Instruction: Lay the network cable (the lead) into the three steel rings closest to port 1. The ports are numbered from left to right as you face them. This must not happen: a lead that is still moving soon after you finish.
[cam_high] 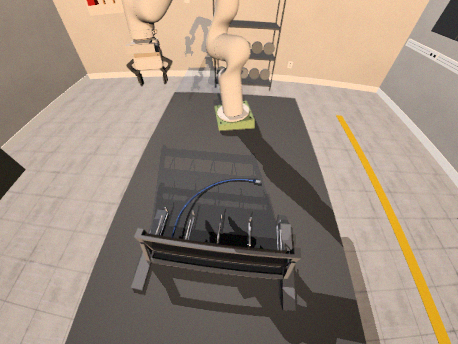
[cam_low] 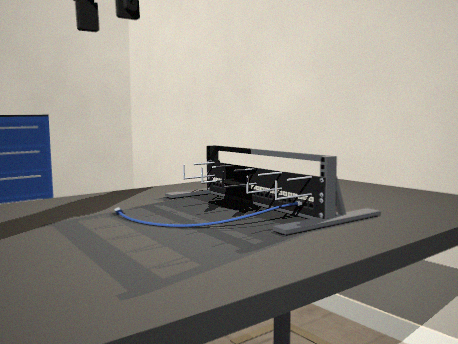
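The blue network cable (cam_high: 210, 186) (cam_low: 200, 224) lies on the dark table (cam_high: 305, 150) (cam_low: 350, 250). One end is plugged into the patch-panel rack (cam_high: 215, 248) (cam_low: 292, 155). Its free end with a clear plug (cam_high: 257, 181) (cam_low: 118, 211) rests on the table away from the rack. A row of steel rings (cam_high: 190, 223) (cam_low: 261, 187) sticks out from the rack's port side, and the cable runs between the two leftmost rings in the top view. My gripper (cam_high: 153, 80) (cam_low: 107, 12) is open and empty, high above the table and far from the cable.
The arm's green base (cam_high: 235, 121) stands at the table's far end. A metal shelf (cam_high: 265, 47) stands against the back wall. A yellow line (cam_high: 395, 220) runs along the floor on the right. A blue cabinet (cam_low: 25, 157) stands by the wall.
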